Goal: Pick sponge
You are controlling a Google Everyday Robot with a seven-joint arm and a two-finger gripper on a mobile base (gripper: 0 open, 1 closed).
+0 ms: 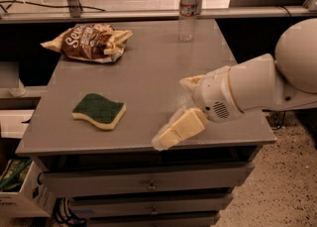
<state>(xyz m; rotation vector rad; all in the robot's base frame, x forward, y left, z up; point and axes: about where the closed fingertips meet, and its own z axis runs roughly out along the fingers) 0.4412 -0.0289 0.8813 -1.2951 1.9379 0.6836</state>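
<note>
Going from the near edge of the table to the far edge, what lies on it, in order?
The sponge → snack bag → water bottle. The gripper hangs open over the near edge, right of the sponge; its depth overlaps the sponge's, so it's left out.

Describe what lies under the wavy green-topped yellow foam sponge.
Only the flat grey tabletop shows; the sponge lies flat, hiding its underside. The cream two-finger gripper hovers beside it, near the front edge.

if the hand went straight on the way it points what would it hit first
Probably the sponge: the open hand points across the table toward it, nothing between. It slants toward the front edge, though, so it may pass just in front; depth is unclear.
</note>
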